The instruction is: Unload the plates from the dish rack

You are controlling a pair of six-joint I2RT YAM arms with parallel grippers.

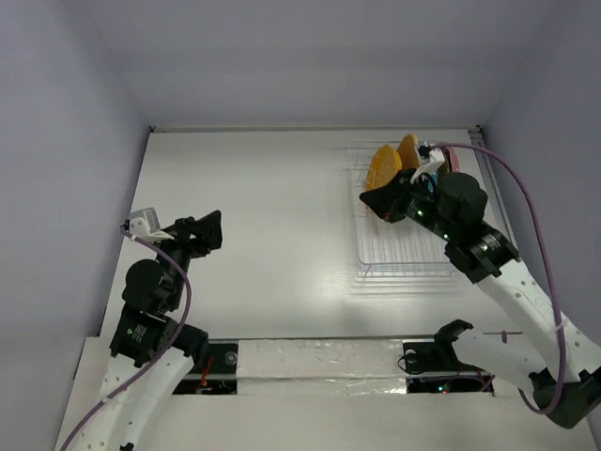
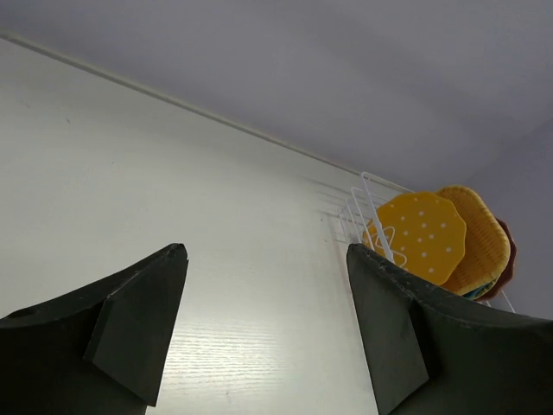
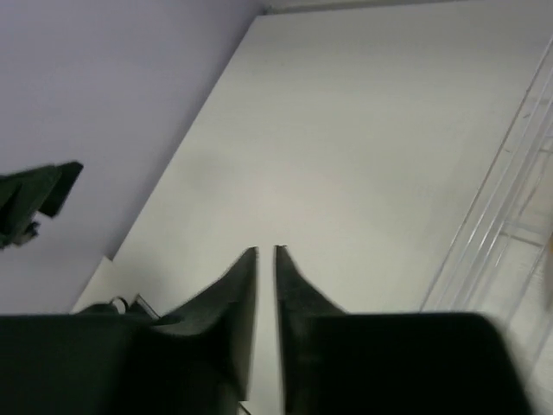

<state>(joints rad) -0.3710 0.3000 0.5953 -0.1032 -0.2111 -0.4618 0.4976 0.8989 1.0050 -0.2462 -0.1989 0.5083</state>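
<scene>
Two robot arms work at a white counter [image 1: 263,207] where a pale wire dish rack [image 1: 406,246] sits in the right half of the overhead frame. The plates stand on edge, bunched at the rack's upper end. A yellow dotted plate [image 1: 382,167] is at the front, with an orange woven plate [image 1: 408,147] just behind it and a pink plate [image 1: 452,158] toward the upper right. The rack's lower slots hold nothing.

The right pincer [image 1: 374,201] hangs over the rack's left rim, just below the yellow dotted plate and pointing toward the frame's left. Its wrist camera shows the right pincer [image 3: 266,285] with fingers pressed almost together, only a thin slit between them and nothing pinched. Rack wires blur past at the frame's right edge.

The left pincer [image 1: 208,233] hovers over bare counter at centre left, well apart from the rack. Its own camera shows the left pincer [image 2: 263,328] spread wide and holding nothing. In that camera's frame the yellow dotted plate [image 2: 423,235] and the orange woven plate [image 2: 480,232] lean in the rack [image 2: 361,207] at the right. A thin blue edge [image 2: 480,292] peeks out below them.
</scene>
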